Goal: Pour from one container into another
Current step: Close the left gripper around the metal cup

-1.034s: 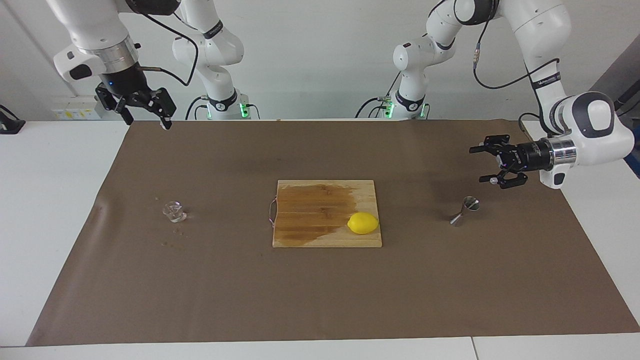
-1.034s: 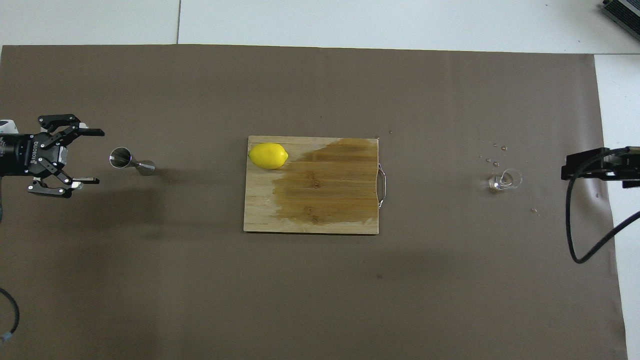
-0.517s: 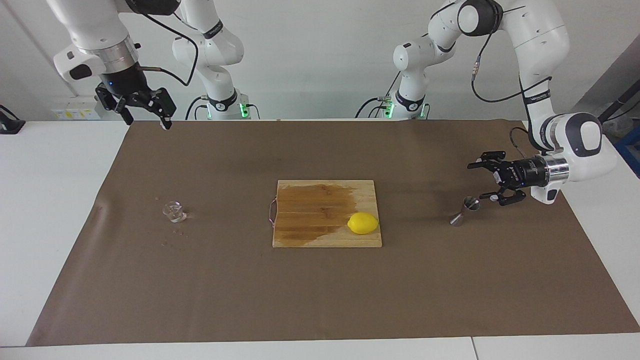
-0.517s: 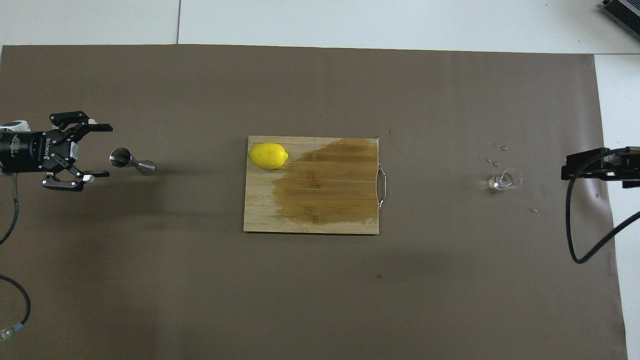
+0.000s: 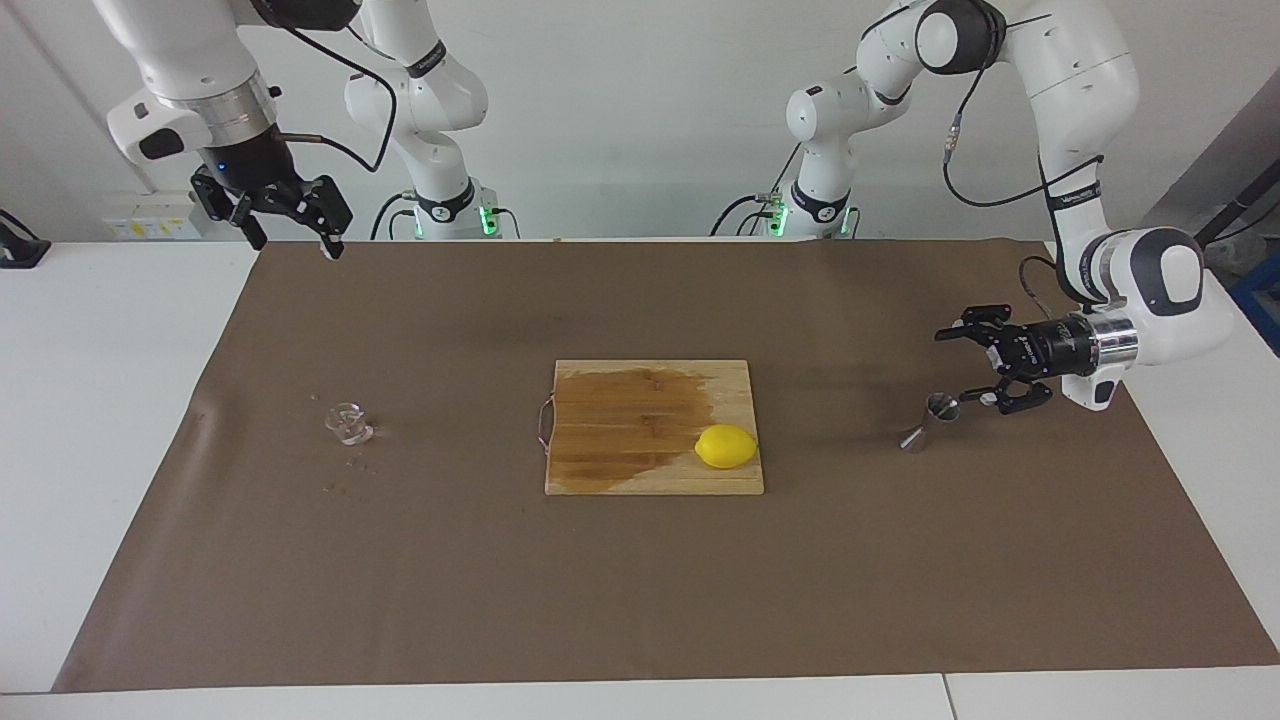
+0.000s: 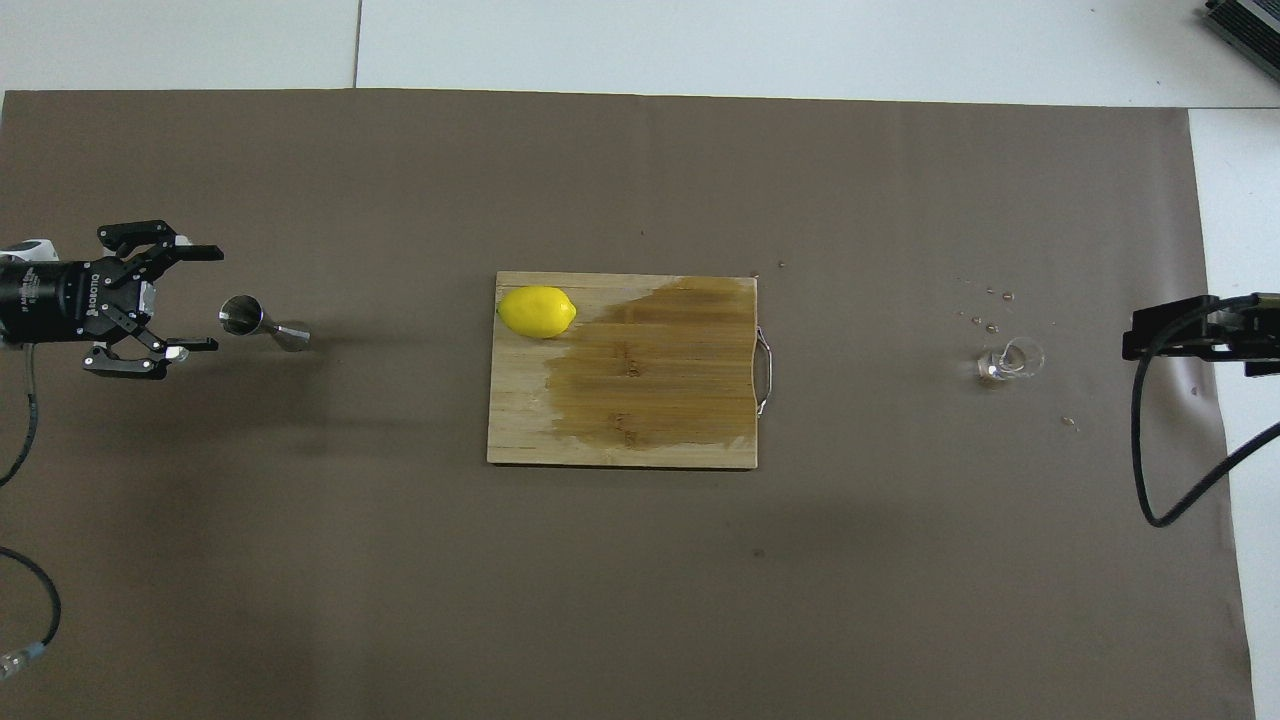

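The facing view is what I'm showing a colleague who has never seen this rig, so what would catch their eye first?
Probably the yellow lemon, sitting on a corner of the wooden cutting board mid-table, beside a large dark wet stain on the wood. Next, the left gripper, open and raised, near the steel jigger at the left arm's end. The right gripper waits open, raised, with the tiny glass cup standing among droplets at that end.
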You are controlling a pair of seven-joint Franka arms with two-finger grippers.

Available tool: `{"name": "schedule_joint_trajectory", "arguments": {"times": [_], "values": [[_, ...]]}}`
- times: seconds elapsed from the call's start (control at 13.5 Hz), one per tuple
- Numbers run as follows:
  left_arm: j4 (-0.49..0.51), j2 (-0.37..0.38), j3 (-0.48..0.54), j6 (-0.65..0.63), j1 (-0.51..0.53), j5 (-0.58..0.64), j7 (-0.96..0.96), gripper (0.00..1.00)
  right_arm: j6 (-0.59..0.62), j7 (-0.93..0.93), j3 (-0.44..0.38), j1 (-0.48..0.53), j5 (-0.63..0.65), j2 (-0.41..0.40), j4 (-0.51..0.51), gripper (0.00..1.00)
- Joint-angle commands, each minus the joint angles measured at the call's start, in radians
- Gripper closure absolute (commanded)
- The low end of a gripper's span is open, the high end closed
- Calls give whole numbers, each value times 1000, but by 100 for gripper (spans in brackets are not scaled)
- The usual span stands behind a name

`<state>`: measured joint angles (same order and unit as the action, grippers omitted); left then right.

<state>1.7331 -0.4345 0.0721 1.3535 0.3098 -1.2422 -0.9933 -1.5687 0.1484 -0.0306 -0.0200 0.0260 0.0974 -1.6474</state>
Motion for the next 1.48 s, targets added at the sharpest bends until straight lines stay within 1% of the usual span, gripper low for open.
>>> {"name": "schedule_joint_trajectory", "arguments": {"times": [0.0,0.07,0.15,0.22,0.3,0.81,0.89,0.96,1.11,1.4], "values": [[-23,-32,-5,16,2,10,24,0,2,-18,0,2,-5,22,-23,0],[-38,-74,-11,9,12,10,31,0,2,-18,0,2,-5,24,-23,0],[-108,-190,-29,-19,47,10,63,0,2,-18,0,2,-3,22,-23,0],[-160,-231,-91,-31,83,33,94,0,2,-19,0,2,-5,24,-23,0],[-176,-236,-107,-21,92,62,94,0,2,-18,0,2,-3,24,-23,0],[-173,-257,-110,-22,118,53,97,0,2,-18,0,2,-5,24,-23,0],[-181,-274,-113,-31,129,53,97,0,2,-18,0,2,-5,22,-23,0],[-193,-299,-126,-42,144,53,97,0,2,-18,0,2,-5,22,-23,0],[-207,-309,-176,-47,198,58,85,0,2,-18,0,2,-5,24,-23,0],[-216,-332,-195,-50,213,58,85,0,2,-18,0,2,-5,24,-23,0]]}}
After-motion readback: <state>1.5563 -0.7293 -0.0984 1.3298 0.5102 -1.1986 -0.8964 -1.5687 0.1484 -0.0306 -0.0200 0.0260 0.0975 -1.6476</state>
